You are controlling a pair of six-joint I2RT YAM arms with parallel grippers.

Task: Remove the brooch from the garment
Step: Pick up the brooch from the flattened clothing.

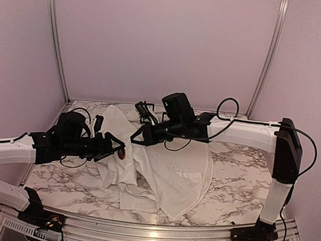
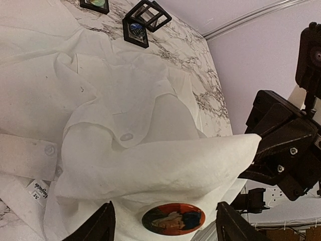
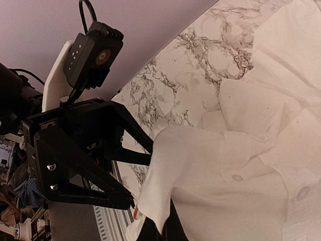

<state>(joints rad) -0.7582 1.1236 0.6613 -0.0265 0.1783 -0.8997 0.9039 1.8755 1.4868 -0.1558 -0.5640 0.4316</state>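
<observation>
The white shirt lies crumpled on the marble table. A round brooch with a red, black and cream picture is pinned to a lifted fold of it. In the left wrist view the brooch sits between my left gripper's wide-open fingers, which do not touch it. My left gripper is at the shirt's left side. My right gripper is shut on the raised fold of cloth just above the brooch and holds it up; its own fingers show under the cloth.
Two small black wire-frame cubes with little round pieces inside stand on the table behind the shirt; they also show in the top view. The shirt's size label and buttons face up. Lilac walls enclose the back and sides.
</observation>
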